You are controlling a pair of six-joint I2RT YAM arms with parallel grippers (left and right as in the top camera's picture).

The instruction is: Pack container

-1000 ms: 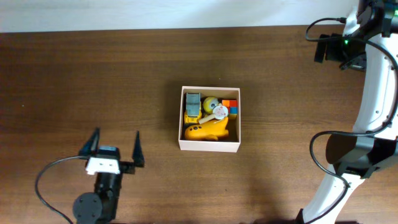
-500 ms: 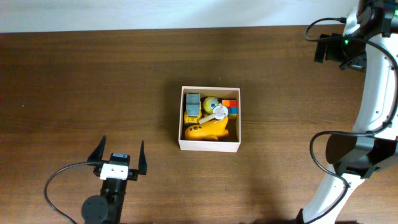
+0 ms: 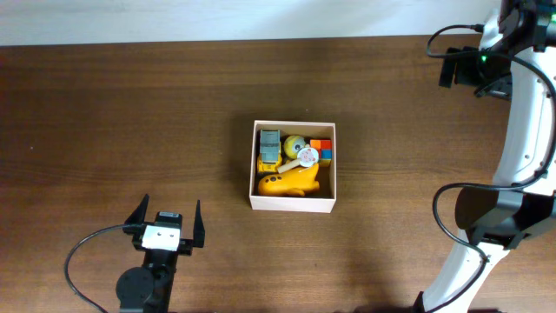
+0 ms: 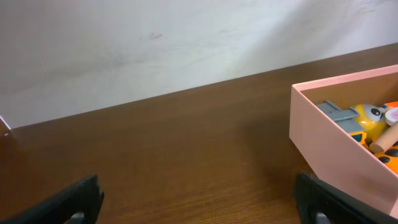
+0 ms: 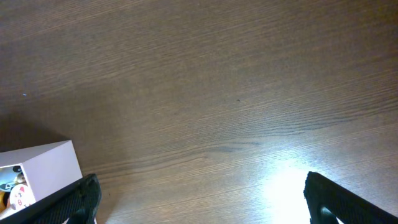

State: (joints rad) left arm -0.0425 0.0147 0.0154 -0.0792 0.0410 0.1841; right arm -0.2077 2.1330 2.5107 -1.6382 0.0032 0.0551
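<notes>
From overhead: the container (image 3: 294, 204) sits at the middle of the dark wooden worktop (image 3: 130, 104), its white walls square to the edges. Inside lie a yellow animal toy (image 3: 291, 184) along the near wall, a yellow and grey truck (image 3: 269, 149) at the far left, a yellow ball (image 3: 295, 142) beside it and coloured blocks (image 3: 323, 149) at the far right. My left gripper (image 3: 168, 213) hangs near the front edge, left of the container and well apart from it, fingers spread wide and holding nothing. My right arm (image 3: 526, 130) curves up the right edge toward the far right corner; its fingers are not clear from here.

From my left wrist: the two black fingertips (image 4: 78, 202) stand far apart at the bottom corners of the frame, bare wood between them. The container's wall shows at right, truck and ball visible over the rim. A pale wall (image 4: 155, 43) rises behind the far edge.

From my right wrist: my right gripper (image 5: 199, 199) is splayed wide over bare wood, nothing in it. One white corner of the container shows at lower left.
</notes>
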